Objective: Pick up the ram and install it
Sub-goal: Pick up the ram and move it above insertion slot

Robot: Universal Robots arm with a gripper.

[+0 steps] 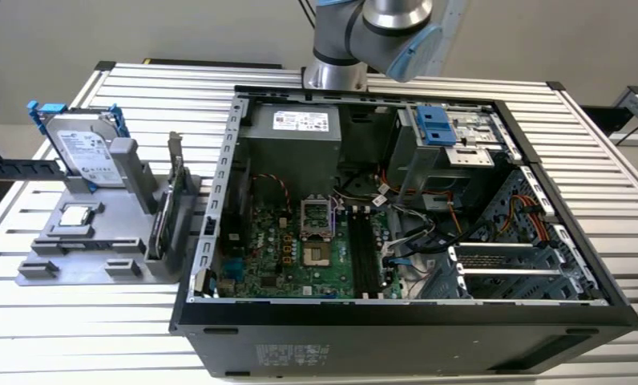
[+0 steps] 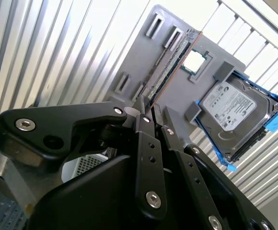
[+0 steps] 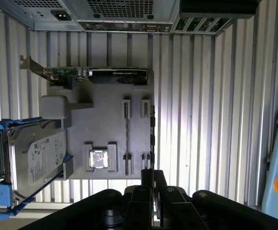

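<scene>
The ram (image 2: 173,60) is held in my gripper above the grey holder plate (image 2: 143,57), a narrow dark board with a copper-coloured edge. In both wrist views my gripper (image 2: 155,109) (image 3: 153,173) hangs above the near end of the plate, in line with the stick. Its two black fingers (image 2: 144,124) are together, with the stick between them. The open computer case (image 1: 405,317) lies on the table, and the motherboard's long black slots (image 1: 362,250) run beside the processor socket (image 1: 315,216).
The holder plate (image 1: 84,249) sits at the exterior view's left of the case. It carries a hard drive in a blue frame (image 1: 84,148) (image 3: 31,160), a processor (image 3: 99,159) and a greenish card with a metal bracket (image 3: 95,74) (image 1: 161,216). Cables (image 1: 426,224) crowd the case.
</scene>
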